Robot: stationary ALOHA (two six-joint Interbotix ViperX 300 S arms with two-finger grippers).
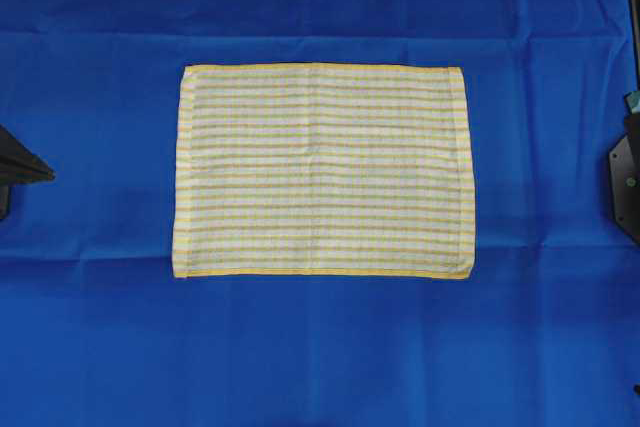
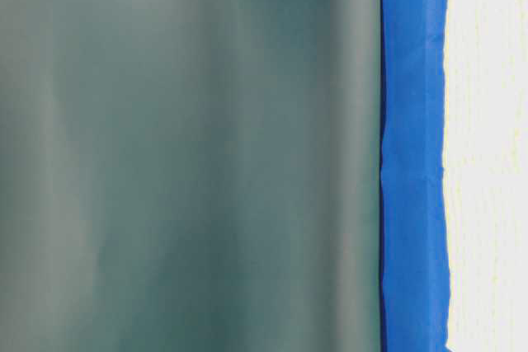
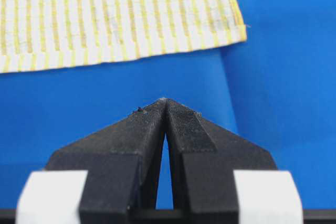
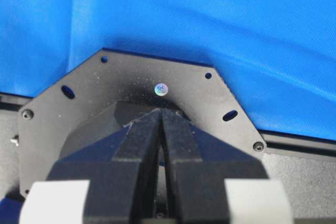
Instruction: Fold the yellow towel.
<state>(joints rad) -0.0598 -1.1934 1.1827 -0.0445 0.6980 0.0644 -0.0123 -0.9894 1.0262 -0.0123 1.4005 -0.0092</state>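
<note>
The yellow towel (image 1: 322, 170) is lying flat and unfolded mid-surface on the blue cloth (image 1: 90, 347), every corner reachable. The left gripper (image 3: 166, 101) is waiting just short of its edge, jaws pressed together, empty. The right gripper (image 4: 160, 113), likewise closed, is probably parked over its base plate (image 4: 210, 95).

Creased blue cloth (image 1: 320, 347) throughout
</note>
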